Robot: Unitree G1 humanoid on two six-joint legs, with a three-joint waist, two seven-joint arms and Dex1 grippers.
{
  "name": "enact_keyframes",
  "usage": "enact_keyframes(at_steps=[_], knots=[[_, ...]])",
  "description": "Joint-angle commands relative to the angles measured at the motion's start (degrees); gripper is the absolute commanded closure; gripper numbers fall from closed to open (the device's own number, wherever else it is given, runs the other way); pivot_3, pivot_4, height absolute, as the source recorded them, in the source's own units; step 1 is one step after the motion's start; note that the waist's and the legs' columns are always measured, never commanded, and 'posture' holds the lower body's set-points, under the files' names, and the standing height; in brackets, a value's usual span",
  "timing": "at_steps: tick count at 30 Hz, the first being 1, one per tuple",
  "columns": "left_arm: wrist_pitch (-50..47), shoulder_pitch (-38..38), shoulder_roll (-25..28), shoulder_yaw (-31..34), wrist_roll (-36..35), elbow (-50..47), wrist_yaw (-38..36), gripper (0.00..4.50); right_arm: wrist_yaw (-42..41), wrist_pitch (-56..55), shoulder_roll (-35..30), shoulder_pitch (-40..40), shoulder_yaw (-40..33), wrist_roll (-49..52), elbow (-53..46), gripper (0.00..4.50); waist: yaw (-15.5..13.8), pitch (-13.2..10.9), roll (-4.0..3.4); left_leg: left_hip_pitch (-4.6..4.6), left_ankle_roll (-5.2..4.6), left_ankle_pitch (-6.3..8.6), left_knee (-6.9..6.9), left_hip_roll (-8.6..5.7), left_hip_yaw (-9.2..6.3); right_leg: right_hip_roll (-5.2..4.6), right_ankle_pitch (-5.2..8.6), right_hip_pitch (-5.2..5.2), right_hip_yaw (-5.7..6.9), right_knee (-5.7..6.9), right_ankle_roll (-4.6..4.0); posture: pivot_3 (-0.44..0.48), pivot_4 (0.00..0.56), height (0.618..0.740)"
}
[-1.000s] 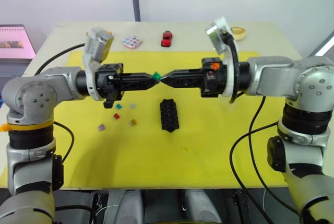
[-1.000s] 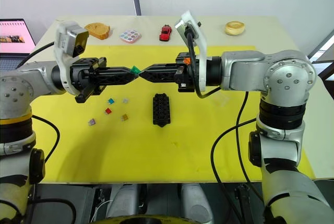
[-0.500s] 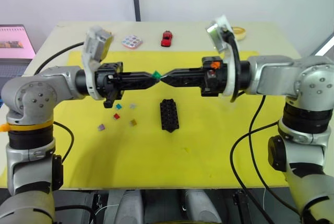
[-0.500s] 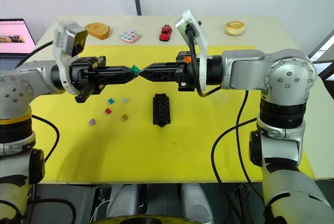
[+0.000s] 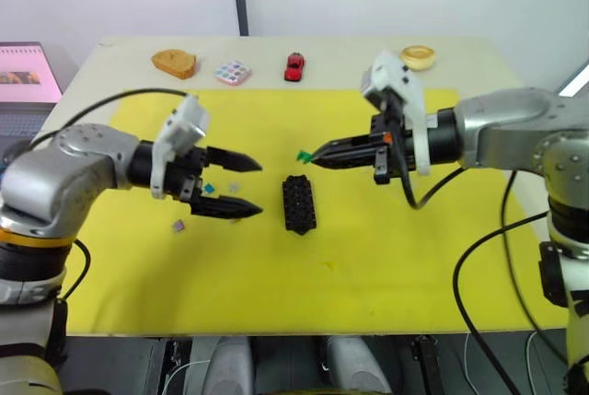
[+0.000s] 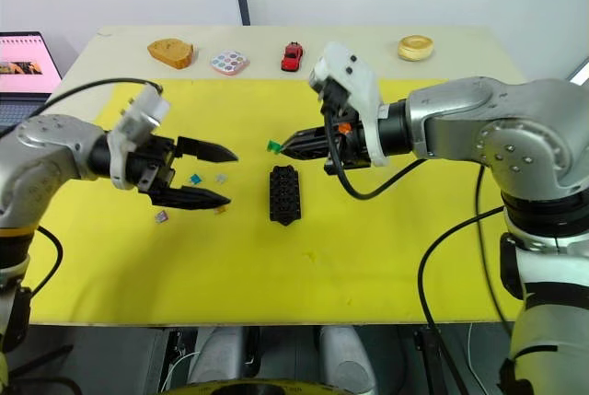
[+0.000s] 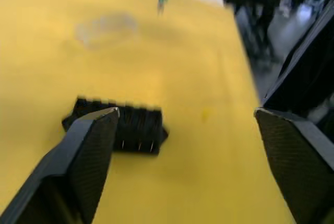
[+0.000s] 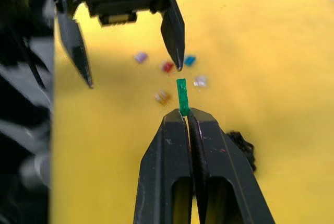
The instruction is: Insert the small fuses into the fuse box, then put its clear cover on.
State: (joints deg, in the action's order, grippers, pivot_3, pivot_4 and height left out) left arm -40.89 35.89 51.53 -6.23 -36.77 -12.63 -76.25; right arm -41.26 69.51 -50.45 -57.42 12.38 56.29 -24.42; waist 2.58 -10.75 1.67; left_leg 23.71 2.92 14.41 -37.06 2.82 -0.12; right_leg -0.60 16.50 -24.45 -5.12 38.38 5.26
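On the yellow mat point(image 5: 276, 284) covering the pale table point(image 5: 120, 54), the right gripper point(image 5: 315, 156) pinches the green fuse point(image 5: 301, 156) above the fuse box point(image 5: 298, 203), while the left gripper point(image 5: 250, 189) gapes empty.

A black fuse box point(image 5: 298, 203) lies flat on the yellow mat point(image 5: 368, 257); a green fuse point(image 5: 302, 156) is held above it, five other fuses point(image 6: 195, 194) scattered to its left.

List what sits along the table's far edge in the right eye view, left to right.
Brown bread-like piece → pastel-dotted white tile → red toy car → round yellow disc.
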Motion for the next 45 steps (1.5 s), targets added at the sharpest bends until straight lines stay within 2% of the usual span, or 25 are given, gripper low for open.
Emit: enact_keyframes(at_steps=[1,7,13,19,45], knots=[[8.19,-1.84,-0.96,-2.14,6.15,-0.91,0.17,0.04,-3.11,-3.5,-1.28,0.5,4.92,-7.46,-2.96,4.5,0.0,0.0,0.0,0.04,0.0,0.0,-0.03,0.01,0.01,0.0,0.0,0.0,0.0,-0.04,0.0,0.0,0.15,0.74],[13.29,-3.92,-2.93,-3.89,10.53,-0.23,0.54,0.04,-5.99,-2.25,-1.7,-0.17,10.61,-14.04,-4.41,4.5,-0.18,0.0,0.0,0.6,0.0,0.0,-0.26,0.01,-0.09,-0.02,-0.03,-0.33,0.07,-0.09,0.04,0.0,0.15,0.74],[13.49,-4.11,-5.76,-5.15,13.05,0.08,2.6,0.04,-9.79,-1.64,-0.12,-2.58,17.47,-19.63,-3.64,4.5,-0.1,0.0,0.0,0.65,-0.01,0.0,-0.27,0.01,-0.19,-0.03,-0.03,-0.35,0.18,-0.09,0.04,0.0,0.15,0.74],[13.53,-4.69,-6.52,-5.93,14.87,0.14,3.48,0.04,-11.87,-2.47,1.46,-4.2,21.04,-24.74,-2.1,4.5,-0.11,0.0,0.0,0.65,-0.01,0.0,-0.28,0.02,-0.25,-0.03,-0.03,-0.35,0.27,-0.03,0.03,0.0,0.15,0.74],[11.51,-7.1,-6.81,-6.49,15.26,-3.03,5.31,0.04,-16.19,-4.05,4.68,-2.46,22.7,-33.01,0.14,4.5,-0.08,0.0,0.0,0.65,-0.01,0.0,-0.71,0.01,-0.35,-0.04,-0.05,-0.31,0.38,0.41,0.01,0.0,0.15,0.74]])
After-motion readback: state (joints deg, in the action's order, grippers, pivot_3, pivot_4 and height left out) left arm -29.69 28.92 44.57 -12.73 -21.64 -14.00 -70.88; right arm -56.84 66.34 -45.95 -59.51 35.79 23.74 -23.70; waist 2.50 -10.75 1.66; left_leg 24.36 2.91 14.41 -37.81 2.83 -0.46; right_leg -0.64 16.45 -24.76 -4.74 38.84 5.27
